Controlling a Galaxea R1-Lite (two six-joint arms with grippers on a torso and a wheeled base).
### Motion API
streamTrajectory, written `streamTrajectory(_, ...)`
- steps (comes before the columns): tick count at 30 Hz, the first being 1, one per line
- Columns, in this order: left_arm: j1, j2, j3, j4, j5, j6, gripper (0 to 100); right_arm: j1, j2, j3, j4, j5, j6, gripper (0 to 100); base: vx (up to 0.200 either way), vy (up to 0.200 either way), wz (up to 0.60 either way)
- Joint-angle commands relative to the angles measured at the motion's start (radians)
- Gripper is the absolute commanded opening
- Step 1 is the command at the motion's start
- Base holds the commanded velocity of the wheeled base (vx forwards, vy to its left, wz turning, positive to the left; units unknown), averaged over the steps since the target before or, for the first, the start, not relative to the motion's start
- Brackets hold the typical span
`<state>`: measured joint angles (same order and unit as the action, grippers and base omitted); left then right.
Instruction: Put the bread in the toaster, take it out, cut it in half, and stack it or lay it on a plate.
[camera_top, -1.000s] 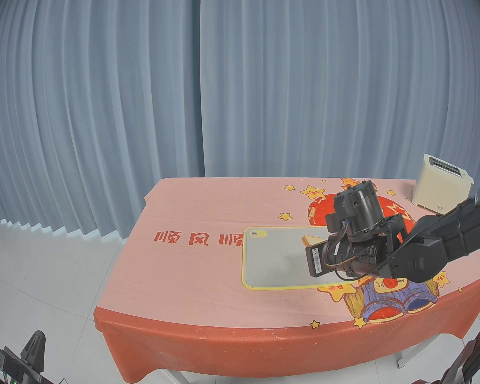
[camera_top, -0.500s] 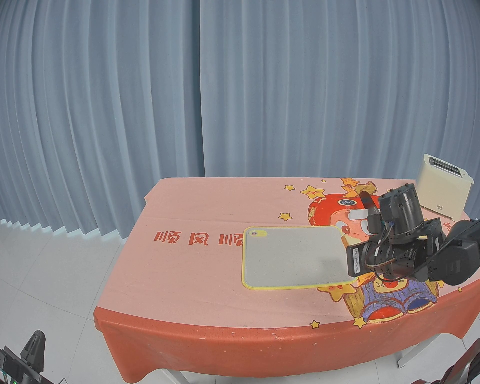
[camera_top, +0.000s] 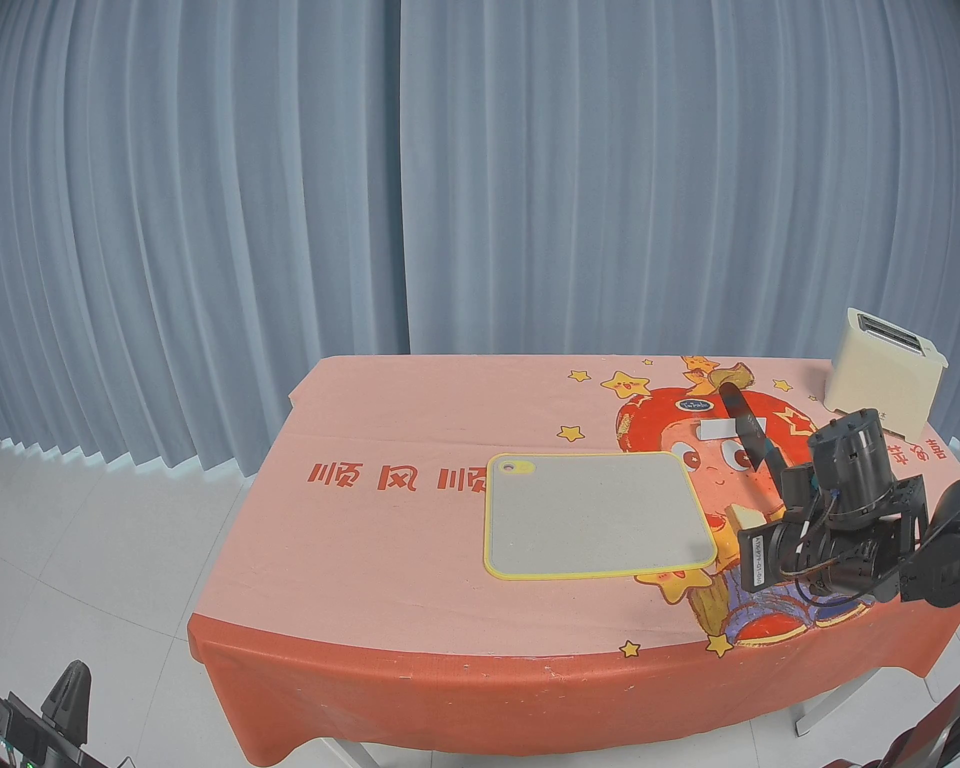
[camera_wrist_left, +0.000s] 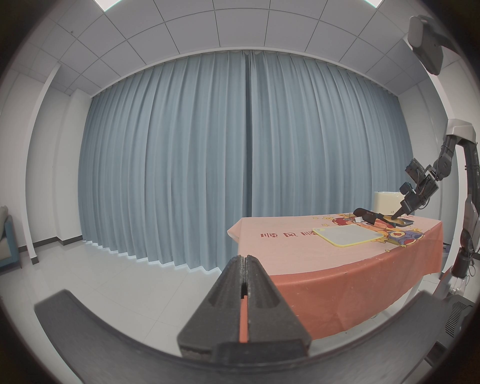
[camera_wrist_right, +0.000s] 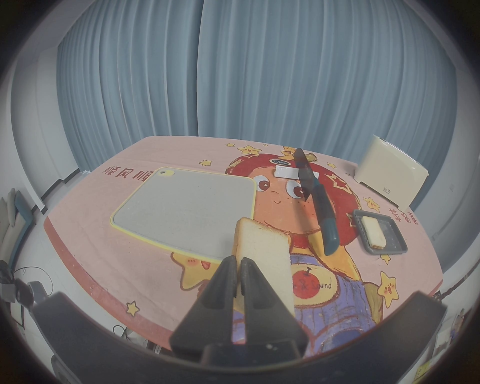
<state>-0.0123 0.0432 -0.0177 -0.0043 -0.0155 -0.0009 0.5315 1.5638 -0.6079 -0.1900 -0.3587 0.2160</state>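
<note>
right wrist view: right gripper (camera_wrist_right: 239, 265) is clamped on the bread (camera_wrist_right: 265, 245); carry it to the plate, where the other piece of bread lies.

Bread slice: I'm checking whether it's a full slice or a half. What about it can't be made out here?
- Right wrist view: lower edge of the bread slice is hidden behind the right gripper.
- Head view: only a corner shows; the gripper's body covers the rest.
- Left wrist view: too small and far off to tell.
</note>
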Motion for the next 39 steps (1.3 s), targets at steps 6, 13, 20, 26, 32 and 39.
streamTrajectory(6, 0.0, 0.001, 0.018, 0.0, 0.0, -0.002, 0, -0.002, -0.076, 0.036, 0.0, 0.0, 0.0, 0, 0.0, 0.0, 0.0)
streamTrajectory(13, 0.0, 0.001, 0.018, 0.0, 0.002, -0.002, 0, 0.004, -0.071, 0.037, 0.0, 0.0, 0.003, 0, 0.0, 0.0, 0.0)
streamTrajectory(20, 0.0, 0.001, 0.018, 0.0, 0.002, -0.002, 0, 0.002, -0.068, 0.037, 0.0, 0.0, 0.003, 0, 0.0, -0.143, 0.0)
streamTrajectory(26, 0.0, 0.001, 0.018, 0.0, 0.002, -0.004, 0, 0.001, -0.068, 0.037, 0.0, 0.0, 0.003, 0, 0.0, -0.2, 0.0)
streamTrajectory(32, 0.0, 0.001, 0.018, 0.0, 0.002, -0.004, 0, -0.002, -0.073, 0.039, 0.0, 0.0, 0.003, 0, 0.0, -0.2, 0.0)
streamTrajectory(39, 0.0, 0.001, 0.018, 0.0, 0.002, -0.004, 0, -0.01, -0.077, 0.037, -0.002, 0.0, 0.003, 0, 0.0, -0.2, 0.0)
